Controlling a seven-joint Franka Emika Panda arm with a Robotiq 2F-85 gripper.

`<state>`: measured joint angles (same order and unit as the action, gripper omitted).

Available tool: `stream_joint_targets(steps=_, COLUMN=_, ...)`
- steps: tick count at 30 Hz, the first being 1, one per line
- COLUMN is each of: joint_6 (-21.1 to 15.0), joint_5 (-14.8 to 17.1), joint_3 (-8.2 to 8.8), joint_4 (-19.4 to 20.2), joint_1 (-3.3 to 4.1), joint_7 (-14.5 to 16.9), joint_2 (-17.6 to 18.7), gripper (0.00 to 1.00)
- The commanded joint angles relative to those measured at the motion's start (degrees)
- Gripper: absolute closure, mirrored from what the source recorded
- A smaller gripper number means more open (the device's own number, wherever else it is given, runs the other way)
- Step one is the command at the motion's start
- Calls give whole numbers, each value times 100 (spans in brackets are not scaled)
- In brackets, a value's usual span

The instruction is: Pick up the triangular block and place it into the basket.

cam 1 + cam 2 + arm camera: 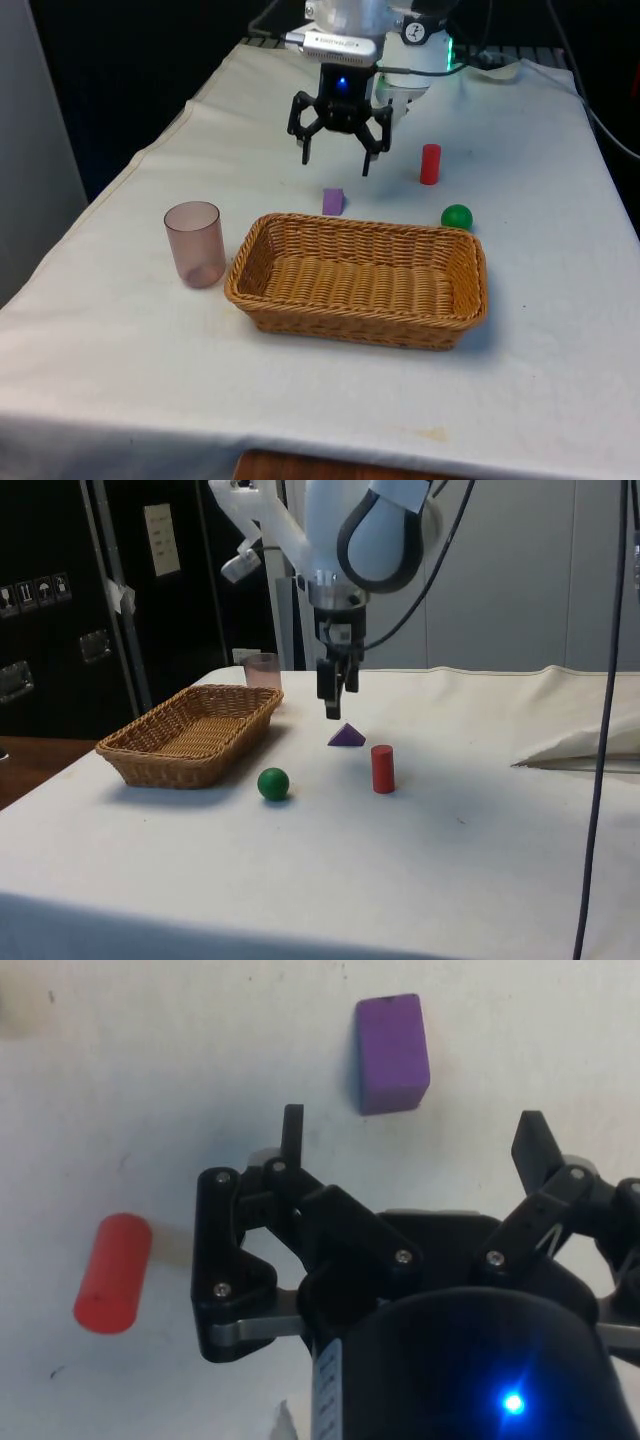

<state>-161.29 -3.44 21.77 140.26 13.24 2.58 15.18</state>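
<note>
Side view: claw (336, 711) (spread wide) hangs above purple triangular block (346, 736).

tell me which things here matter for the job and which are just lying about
For the job: purple triangular block, wicker basket, open claw hanging above the block.

Lying about: red cylinder, green ball, pinkish cup.
</note>
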Motion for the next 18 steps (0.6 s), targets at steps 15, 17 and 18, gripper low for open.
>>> stream_joint_targets(steps=15, joint_6=-292, joint_5=63, joint_3=-80, joint_4=-6, joint_1=-40, joint_7=6, joint_2=350, gripper=0)
stream_joint_targets(steps=17, joint_6=-298, joint_5=63, joint_3=-80, joint_4=-11, joint_1=-40, joint_7=6, joint_2=367, gripper=0)
stream_joint_targets(steps=18, joint_6=-298, joint_5=69, joint_3=-80, joint_4=-17, joint_1=-40, joint_7=0, joint_2=384, gripper=0)
